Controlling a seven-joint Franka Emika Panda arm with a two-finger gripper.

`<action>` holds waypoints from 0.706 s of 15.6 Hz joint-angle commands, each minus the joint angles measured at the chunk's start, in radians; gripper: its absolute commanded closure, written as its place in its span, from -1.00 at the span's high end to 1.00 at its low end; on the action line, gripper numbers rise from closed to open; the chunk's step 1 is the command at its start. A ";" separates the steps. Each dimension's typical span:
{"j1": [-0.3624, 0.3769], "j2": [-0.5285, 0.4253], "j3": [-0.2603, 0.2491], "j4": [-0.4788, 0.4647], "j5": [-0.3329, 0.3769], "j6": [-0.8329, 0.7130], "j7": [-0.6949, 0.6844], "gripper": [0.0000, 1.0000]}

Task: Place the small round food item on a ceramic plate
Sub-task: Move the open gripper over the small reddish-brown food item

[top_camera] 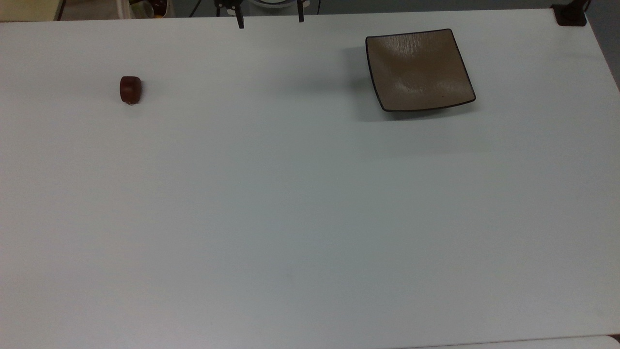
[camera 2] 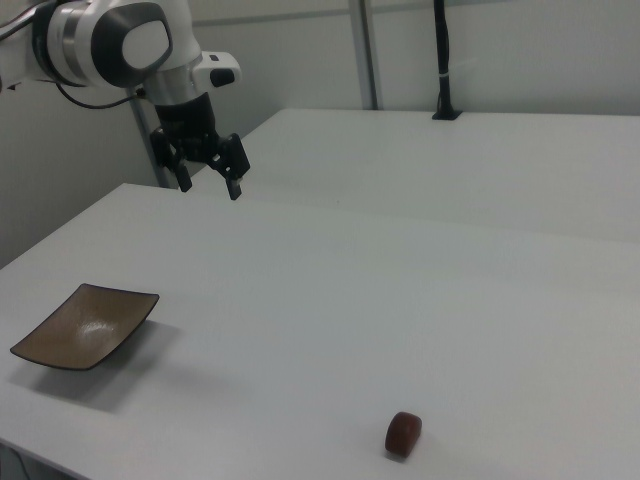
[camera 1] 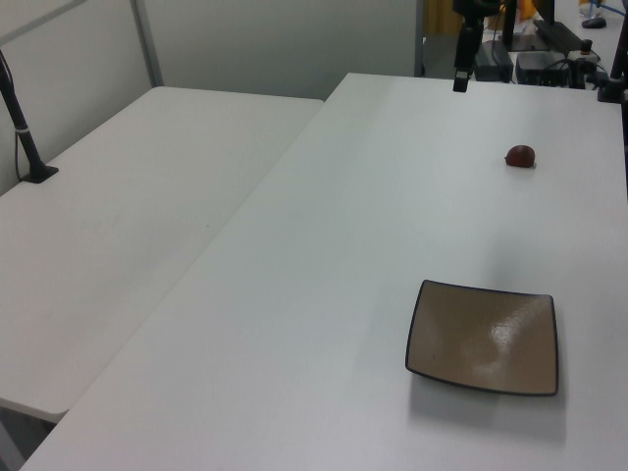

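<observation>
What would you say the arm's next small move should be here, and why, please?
Probably carry the open pincer toward the small round food item and stop above it. The pincer hangs high over the table's far edge, holding nothing, while the item lies alone, well apart from the ceramic plate, which has nothing on it.

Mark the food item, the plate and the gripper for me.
small round food item (top_camera: 130,89), top view, middle of the lump.
ceramic plate (top_camera: 419,68), top view, bare dished centre.
gripper (camera 2: 209,181), right view, midway between its open fingertips.
</observation>
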 commanded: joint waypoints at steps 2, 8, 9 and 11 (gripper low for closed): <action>0.010 -0.003 -0.014 -0.012 0.009 0.023 0.017 1.00; -0.027 0.001 -0.014 -0.012 0.008 0.023 0.001 1.00; -0.040 -0.002 -0.014 -0.015 0.009 0.021 0.000 1.00; -0.054 0.003 -0.014 -0.015 0.002 0.021 -0.002 1.00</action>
